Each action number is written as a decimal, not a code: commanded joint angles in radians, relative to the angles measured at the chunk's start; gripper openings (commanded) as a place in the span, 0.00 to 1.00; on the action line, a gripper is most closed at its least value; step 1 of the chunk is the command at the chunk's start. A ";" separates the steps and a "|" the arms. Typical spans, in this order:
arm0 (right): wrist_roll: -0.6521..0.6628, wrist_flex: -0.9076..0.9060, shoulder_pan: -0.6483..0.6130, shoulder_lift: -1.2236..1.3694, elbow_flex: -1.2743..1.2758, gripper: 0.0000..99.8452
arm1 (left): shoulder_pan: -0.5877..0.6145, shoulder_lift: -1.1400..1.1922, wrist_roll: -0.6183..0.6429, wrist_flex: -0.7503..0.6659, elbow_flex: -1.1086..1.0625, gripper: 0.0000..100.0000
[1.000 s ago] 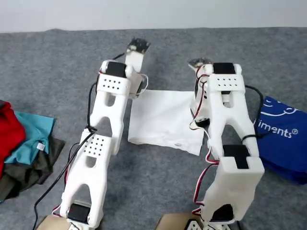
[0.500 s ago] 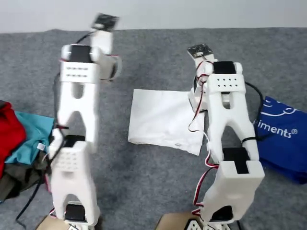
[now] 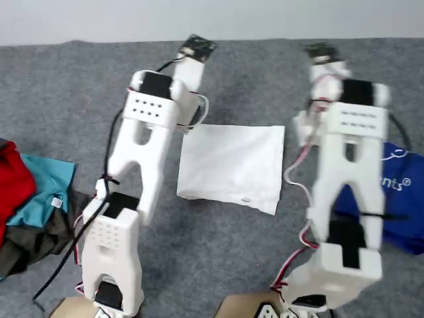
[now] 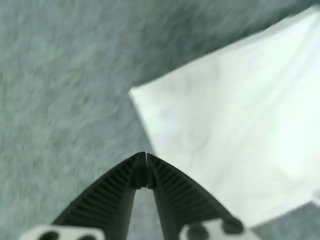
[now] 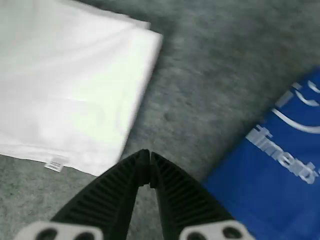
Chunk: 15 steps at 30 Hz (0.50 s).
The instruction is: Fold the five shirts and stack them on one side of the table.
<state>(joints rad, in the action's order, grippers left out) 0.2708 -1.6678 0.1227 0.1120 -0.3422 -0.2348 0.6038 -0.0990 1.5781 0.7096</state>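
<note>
Left gripper [image 4: 145, 170], right gripper [image 5: 149, 169]: both pressed together, empty. White shirt [image 3: 232, 165]: folded, apparently finished. Next: grip edge, move onto blue shirt [image 3: 401, 199].

a lab-like test bench: grey carpeted table [image 3: 59, 86], plain white wall [image 3: 199, 16].

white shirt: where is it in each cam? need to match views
High view: white shirt, mid-table between the arms.
Left wrist view: white shirt, its corner just beyond the shut left gripper.
Right wrist view: white shirt one side of the shut right gripper, blue shirt the other.
Shared landmark: grey table cover.
</note>
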 commanded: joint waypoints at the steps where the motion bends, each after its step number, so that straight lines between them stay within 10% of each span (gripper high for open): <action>1: 0.012 -0.054 0.145 -0.119 -0.054 0.01 | -0.043 0.061 -0.002 -0.064 0.051 0.00; 15: 0.069 -0.124 0.381 -0.232 -0.003 0.01 | -0.087 0.560 -0.034 0.069 0.573 0.00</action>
<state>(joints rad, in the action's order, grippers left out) 0.3138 -1.7538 0.4849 -0.0583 -0.3406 -0.3268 1.1439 -0.1204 1.5950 1.1454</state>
